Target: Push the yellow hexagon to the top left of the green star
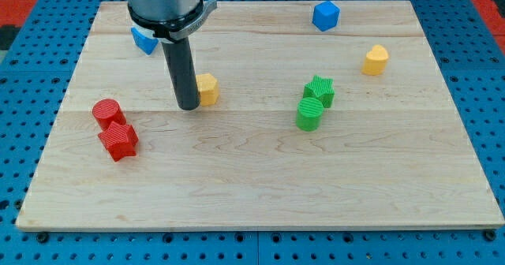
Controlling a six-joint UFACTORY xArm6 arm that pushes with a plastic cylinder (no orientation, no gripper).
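The yellow hexagon (207, 89) lies left of the board's middle. My tip (188, 106) stands right against its left side, at its lower left. The green star (319, 91) lies well to the view's right of the hexagon, at about the same height. A green cylinder (309, 113) touches the star's lower left.
A blue block (144, 39) sits partly hidden behind the rod at the upper left. A blue hexagon-like block (325, 16) is at the top. A yellow heart-like block (375, 59) is at the upper right. A red cylinder (107, 112) and a red star (118, 141) sit at the left.
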